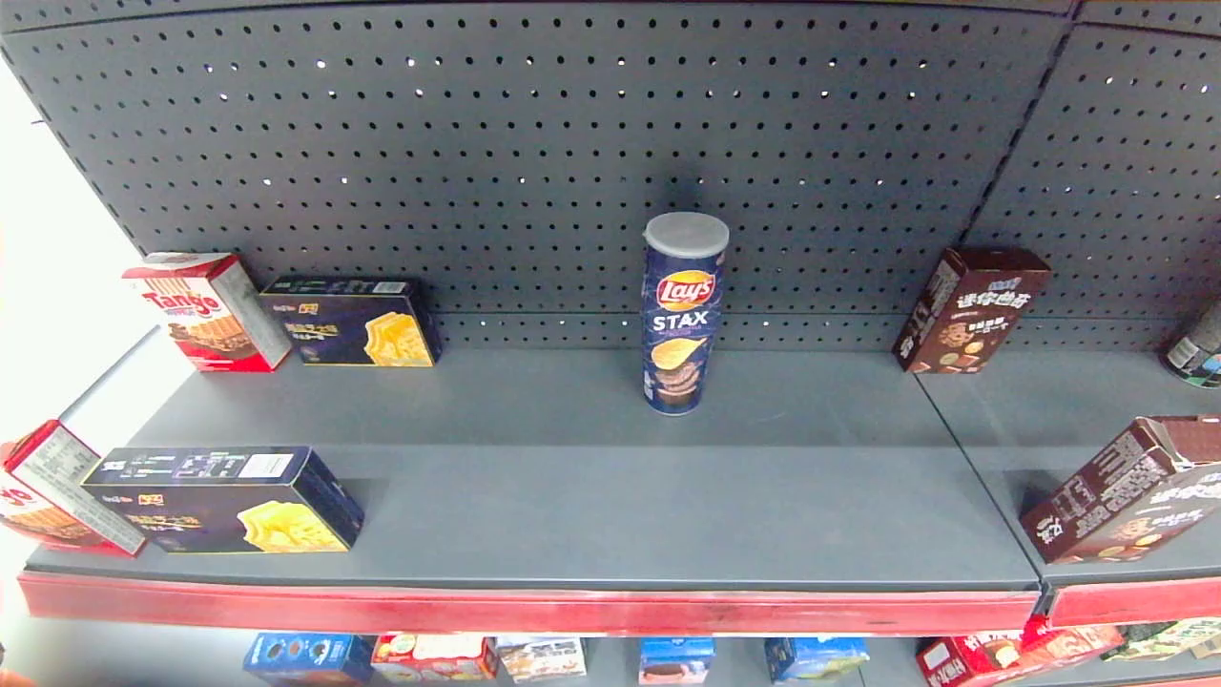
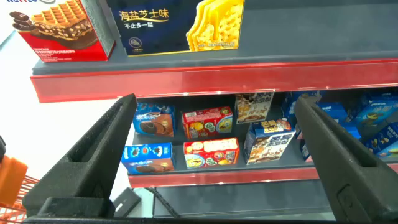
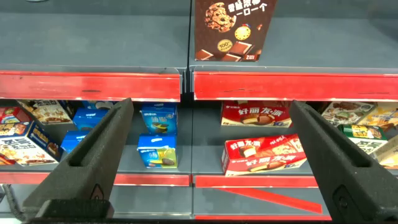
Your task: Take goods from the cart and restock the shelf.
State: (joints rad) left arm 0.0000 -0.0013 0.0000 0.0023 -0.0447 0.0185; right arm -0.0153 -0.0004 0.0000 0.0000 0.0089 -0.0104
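**Between picks: both grippers empty in front of the shelf**

We held the left gripper (image 2: 214, 106) and the right gripper (image 3: 211, 106) low before the lower tiers, each with its fingers spread wide and nothing between them. On the shelf (image 1: 572, 496) a chip can (image 1: 685, 315) stood upright toward the back, near the pegboard (image 1: 477, 143). It was well apart from the blue box (image 1: 353, 322) on one side and the brown box (image 1: 968, 310) on the other. We judged the step in hand was fetching the next good. What looked like the cart's orange edge (image 2: 9, 183) lay beside the left gripper. The next move called for turning to it, closing on one item and setting it in the bare stretch beside the can.
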